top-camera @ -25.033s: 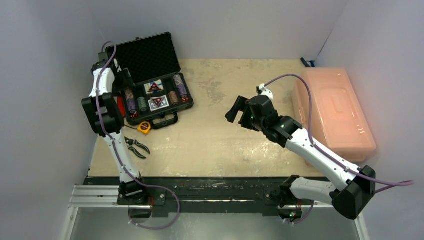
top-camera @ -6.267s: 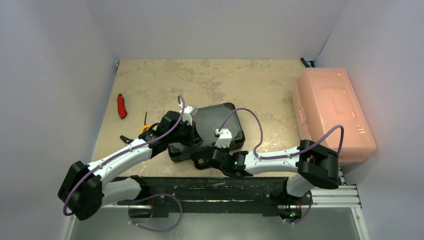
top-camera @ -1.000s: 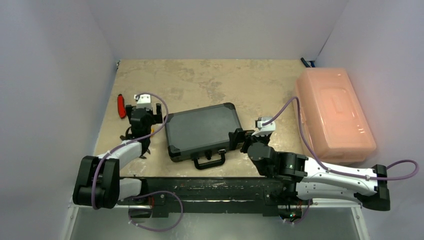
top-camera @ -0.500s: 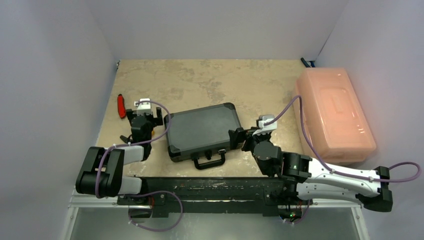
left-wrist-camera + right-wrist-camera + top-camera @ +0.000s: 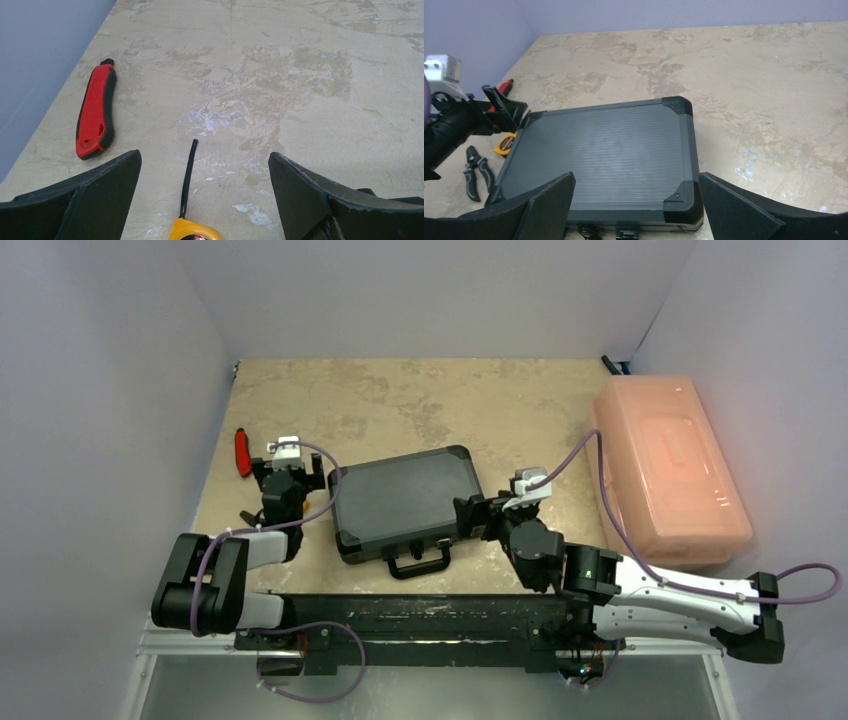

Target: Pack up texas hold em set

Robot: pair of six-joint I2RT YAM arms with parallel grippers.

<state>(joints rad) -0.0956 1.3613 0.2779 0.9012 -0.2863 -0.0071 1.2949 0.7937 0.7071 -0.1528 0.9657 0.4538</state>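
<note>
The black ribbed case (image 5: 408,502) lies shut on the table, its handle (image 5: 418,560) facing the arms. It takes up about a third of the right wrist view (image 5: 604,150). No chips, cards or dice are in view. My right gripper (image 5: 472,516) is open at the case's right near corner, its jaws (image 5: 635,176) spread a little above the lid and empty. My left gripper (image 5: 289,475) is open and empty just left of the case, also seen in the right wrist view (image 5: 499,107). In the left wrist view its jaws (image 5: 205,165) hang over a yellow tape measure.
A red utility knife (image 5: 96,112) lies at the left edge (image 5: 242,452). A yellow tape measure (image 5: 195,231) with a black strap sits under the left gripper. Black-handled pliers (image 5: 476,170) lie left of the case. A translucent pink bin (image 5: 668,468) stands at the right.
</note>
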